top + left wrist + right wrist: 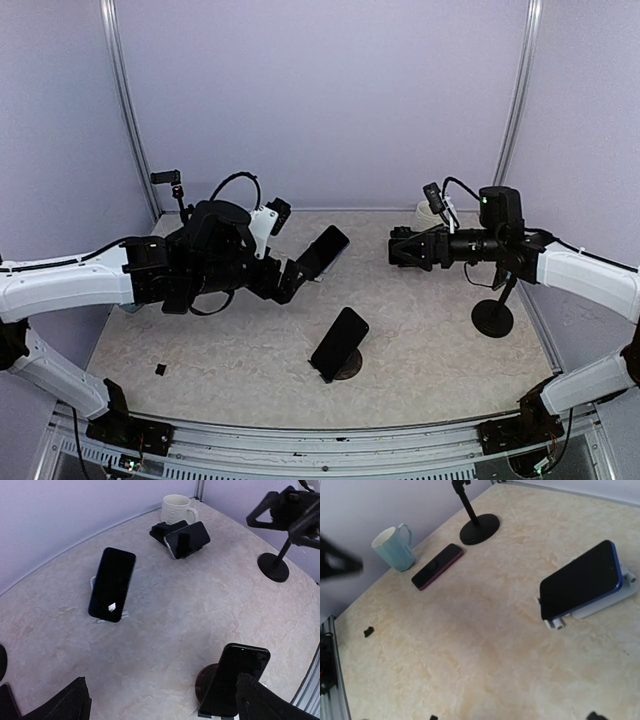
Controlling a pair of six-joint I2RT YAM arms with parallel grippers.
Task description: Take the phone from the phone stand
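Step in hand: approach, nothing grasped yet. The left gripper hangs above the table with its jaws spread wide and empty. It is aimed at the black phone, which leans back on its round dark stand just beyond the fingertips, untouched. I judge this the target because it is nearest, but that is not certain. A second phone leans on a white stand further back, and a third phone rests on a black stand beside the mug, back right. The right gripper hovers further right, jaws also wide, holding nothing. Next move, as I judge it: set the left jaws astride the phone's long edges, close, then lift along the lean so the stand is not dragged.
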